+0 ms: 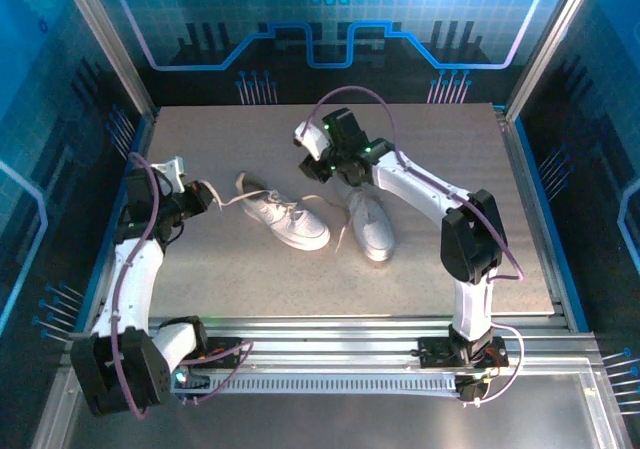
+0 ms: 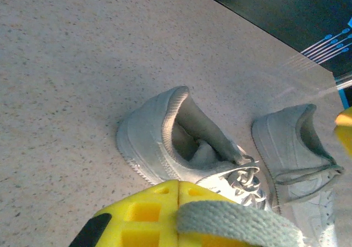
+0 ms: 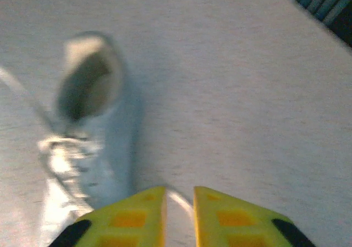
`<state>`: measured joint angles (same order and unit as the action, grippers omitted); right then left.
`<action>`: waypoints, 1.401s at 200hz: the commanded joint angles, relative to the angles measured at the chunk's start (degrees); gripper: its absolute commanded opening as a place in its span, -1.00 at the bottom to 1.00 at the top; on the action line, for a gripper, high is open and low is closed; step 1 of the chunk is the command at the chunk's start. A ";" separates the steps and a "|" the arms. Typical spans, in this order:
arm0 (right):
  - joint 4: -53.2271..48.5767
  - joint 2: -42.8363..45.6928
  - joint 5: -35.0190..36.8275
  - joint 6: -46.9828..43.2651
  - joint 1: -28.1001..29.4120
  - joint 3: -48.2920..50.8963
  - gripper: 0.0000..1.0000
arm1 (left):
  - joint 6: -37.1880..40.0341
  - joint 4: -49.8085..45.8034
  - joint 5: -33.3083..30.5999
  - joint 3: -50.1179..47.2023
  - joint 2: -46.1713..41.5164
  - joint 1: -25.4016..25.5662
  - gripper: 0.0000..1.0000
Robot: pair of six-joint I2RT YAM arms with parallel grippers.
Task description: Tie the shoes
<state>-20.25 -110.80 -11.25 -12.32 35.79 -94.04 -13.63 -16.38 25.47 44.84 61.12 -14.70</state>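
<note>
Two white shoes lie side by side mid-table, the left shoe point(image 1: 288, 220) and the right shoe point(image 1: 370, 225), with loose laces. My left gripper point(image 1: 206, 197) sits left of them, shut on a lace point(image 1: 232, 199) that runs slack to the left shoe. In the left wrist view the yellow fingers point(image 2: 148, 214) are pressed together on that flat lace point(image 2: 236, 220), with both shoes point(image 2: 165, 142) point(image 2: 291, 148) beyond. My right gripper point(image 1: 312, 161) hovers behind the shoes. Its fingers point(image 3: 132, 217) stand slightly apart, with a thin lace strand point(image 3: 180, 200) lying loose in the gap and a blurred shoe point(image 3: 93, 120) to the left.
The grey speckled tabletop point(image 1: 450, 269) has metal rails along its sides and a front rail point(image 1: 380, 324). Blue panel walls enclose the back and sides. Bare table lies right of the shoes and in front of them.
</note>
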 commanded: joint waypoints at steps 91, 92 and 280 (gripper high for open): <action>9.92 -4.79 -17.68 -5.28 3.25 7.94 0.17 | -2.68 3.38 8.88 10.76 3.73 0.70 -1.00; 9.90 -4.96 -17.59 -5.36 3.24 7.88 0.18 | -2.70 3.33 8.89 10.78 3.74 0.71 -1.00; 2.65 2.22 0.58 -8.25 13.38 9.66 -0.95 | -1.51 3.85 6.31 22.93 11.97 5.86 -1.00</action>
<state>-16.91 -111.94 -11.70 -22.52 47.88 -85.19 -15.11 -13.74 32.82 62.46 69.04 -11.68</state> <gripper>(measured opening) 0.040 0.051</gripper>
